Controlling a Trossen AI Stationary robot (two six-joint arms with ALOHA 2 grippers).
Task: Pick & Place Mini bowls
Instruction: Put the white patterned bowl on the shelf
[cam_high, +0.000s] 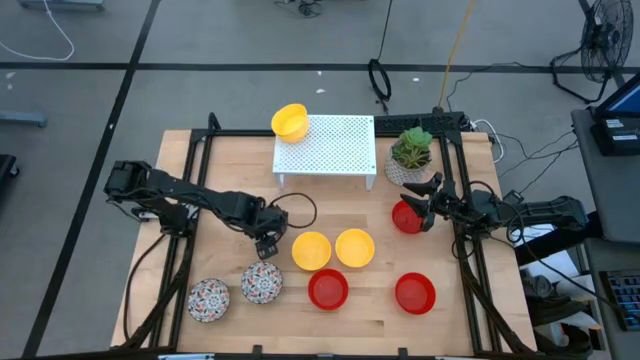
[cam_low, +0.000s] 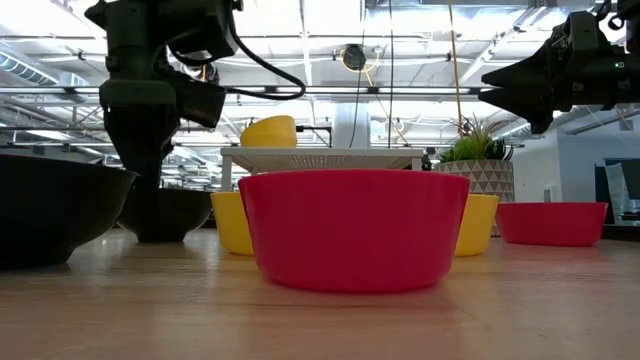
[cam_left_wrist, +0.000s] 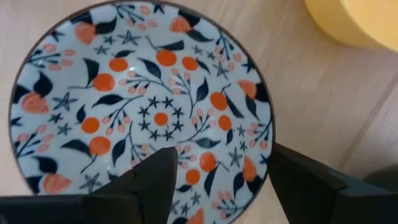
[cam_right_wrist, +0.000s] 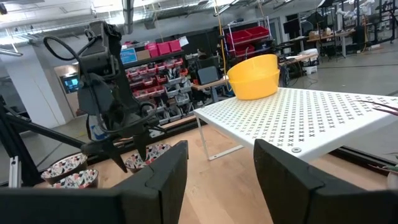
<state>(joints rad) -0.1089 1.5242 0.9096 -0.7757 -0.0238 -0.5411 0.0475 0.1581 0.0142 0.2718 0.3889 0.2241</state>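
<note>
Left gripper (cam_high: 268, 247) hung just above a mosaic bowl (cam_high: 261, 283) in the high view, with its fingers apart and nothing between them. A second mosaic bowl (cam_high: 208, 299) sat just past the first one, farther from the gripper. Two yellow bowls (cam_high: 311, 250) lay close to the gripper on its other side, not quite touching each other. Two red bowls (cam_high: 327, 289) rested beyond those, near the table's (cam_high: 240, 165) front edge. Two more yellow bowls, stacked, sat on the corner of the white rack (cam_high: 326, 148), well away from the left gripper. The right gripper (cam_high: 428, 208) was near a third red bowl (cam_high: 404, 217), and it looked as if the bowl was just beside its tips, though that was hard to see. A potted plant (cam_high: 411, 153) stood close behind it.

Seen from the low view, the left arm came down over a dark-looking bowl (cam_low: 165, 212). A big red bowl (cam_low: 353, 228) filled the middle.

From the left wrist view, the left gripper's fingers (cam_left_wrist: 155, 180) were spread over the mosaic bowl's (cam_left_wrist: 140, 106) rim, not squeezing it.

From the right wrist view, the right gripper's fingers (cam_right_wrist: 168, 171) were open and held nothing, with the rack (cam_right_wrist: 298, 121) ahead.
</note>
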